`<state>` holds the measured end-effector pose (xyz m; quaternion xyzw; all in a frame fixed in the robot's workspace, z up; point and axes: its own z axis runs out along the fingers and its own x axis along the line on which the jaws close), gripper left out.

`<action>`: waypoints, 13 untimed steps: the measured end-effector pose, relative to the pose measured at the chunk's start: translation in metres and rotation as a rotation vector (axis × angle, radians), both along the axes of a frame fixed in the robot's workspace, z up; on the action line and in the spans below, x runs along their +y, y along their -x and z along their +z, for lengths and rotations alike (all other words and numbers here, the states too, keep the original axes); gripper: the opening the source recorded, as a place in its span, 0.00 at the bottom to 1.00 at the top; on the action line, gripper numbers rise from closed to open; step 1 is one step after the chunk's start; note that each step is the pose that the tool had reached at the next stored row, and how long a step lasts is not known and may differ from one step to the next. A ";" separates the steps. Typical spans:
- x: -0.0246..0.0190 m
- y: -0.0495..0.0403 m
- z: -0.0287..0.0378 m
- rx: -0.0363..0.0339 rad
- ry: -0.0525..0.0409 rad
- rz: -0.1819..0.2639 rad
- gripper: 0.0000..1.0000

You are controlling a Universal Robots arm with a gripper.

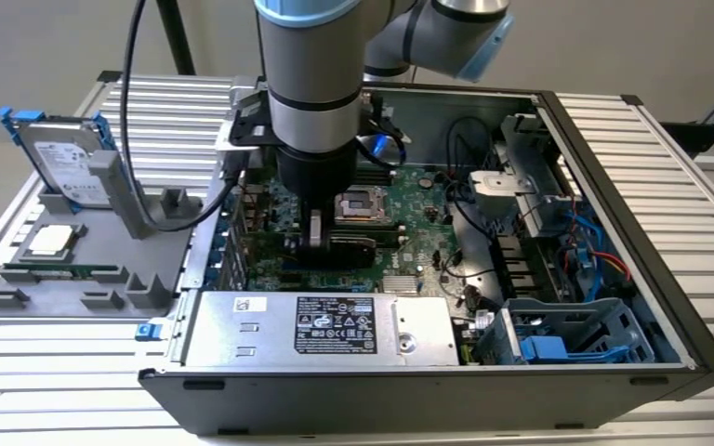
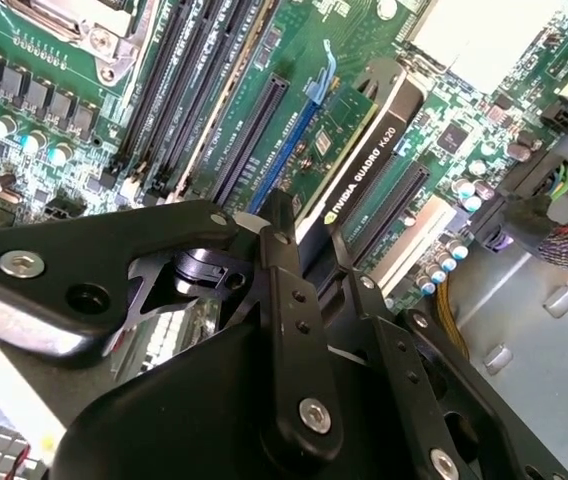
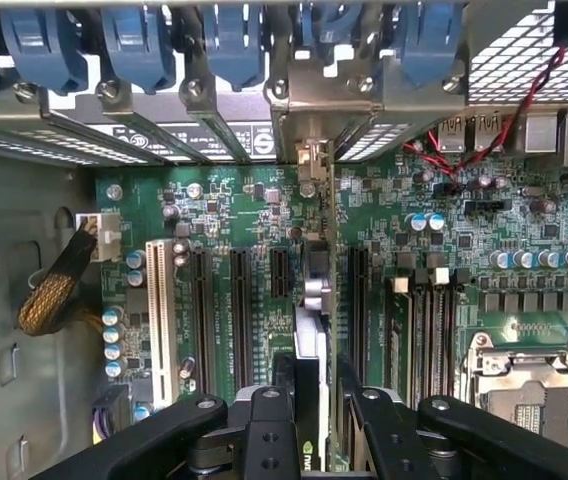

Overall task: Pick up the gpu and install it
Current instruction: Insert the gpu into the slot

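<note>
The gpu [image 2: 364, 160] is a green card with a black cooler. It stands on edge over the motherboard [image 1: 426, 237] inside the open computer case [image 1: 605, 232]. In the first wrist view the gpu [image 3: 311, 300] runs edge-on between the long slots toward the rear bracket openings [image 3: 309, 150]. My gripper [image 1: 320, 243] reaches down into the case and is shut on the card's near end. In both wrist views its black fingers [image 3: 274, 400] flank the card. Beside the card's lower edge lies a blue slot [image 2: 294, 130]. I cannot tell whether the card is seated.
A grey fixture [image 1: 34, 302] at the exterior view's left holds a silver hard drive with blue rails [image 1: 66, 158], a processor [image 1: 49, 240] and a memory stick [image 1: 59, 272]. In the case are the power supply [image 1: 320, 325], CPU socket [image 3: 529, 390], cables [image 1: 580, 251] and a drive cage [image 1: 568, 334].
</note>
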<state>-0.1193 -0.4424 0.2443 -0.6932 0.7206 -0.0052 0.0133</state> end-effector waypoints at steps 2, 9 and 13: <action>0.0000 -0.0001 -0.0039 -0.0006 -0.0003 0.000 0.00; 0.0000 0.0001 -0.0086 -0.0001 0.0000 0.000 0.00; 0.0000 0.0000 -0.0086 -0.0002 0.0000 0.000 0.00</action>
